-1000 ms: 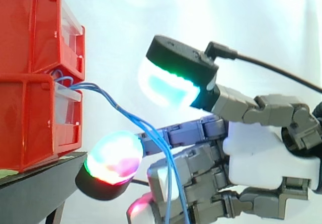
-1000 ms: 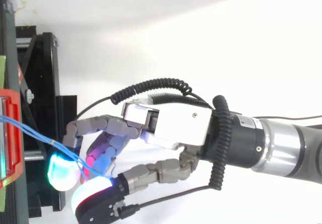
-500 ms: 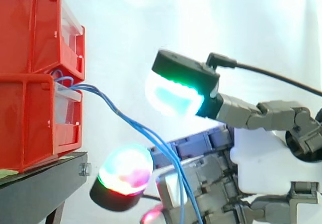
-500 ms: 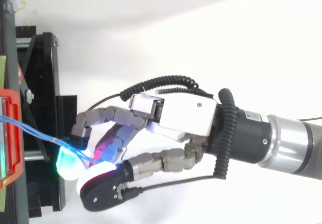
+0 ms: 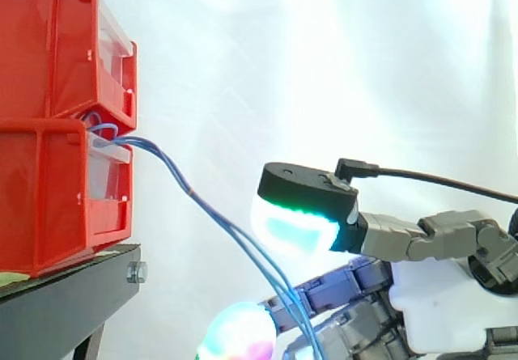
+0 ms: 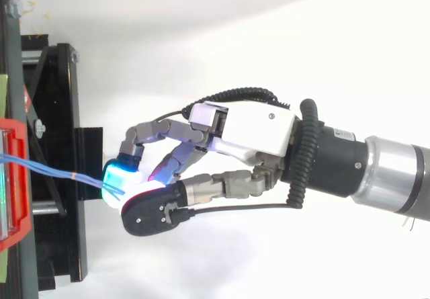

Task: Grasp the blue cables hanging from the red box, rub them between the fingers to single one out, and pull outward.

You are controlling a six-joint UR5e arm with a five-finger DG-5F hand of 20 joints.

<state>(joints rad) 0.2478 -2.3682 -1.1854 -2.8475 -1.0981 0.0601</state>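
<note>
pinching the blue cables [image 6: 64,176], the hand [image 6: 245,134] sits well away from the red box [image 5: 48,133], out in front of its open face. from above we see the fingers curled in, with a cyan-glowing fingertip [image 6: 119,175] closed against the black-backed thumb pad [image 6: 151,208]. the cables end in the narrow seam between the two. the strands leave the front of the red box about halfway up and make a small loop at the lip. from there they run away from the box as a tight bundle. in the side view they slope down from the box, pass under the green-lit thumb pad and go in among the grey fingers. they look taut, nearly straight from box to hand. we cannot tell how many strands are in the pinch. the red box stands on the black stand [image 5: 65,295], with the white curtain [image 5: 340,69] behind it.
</note>
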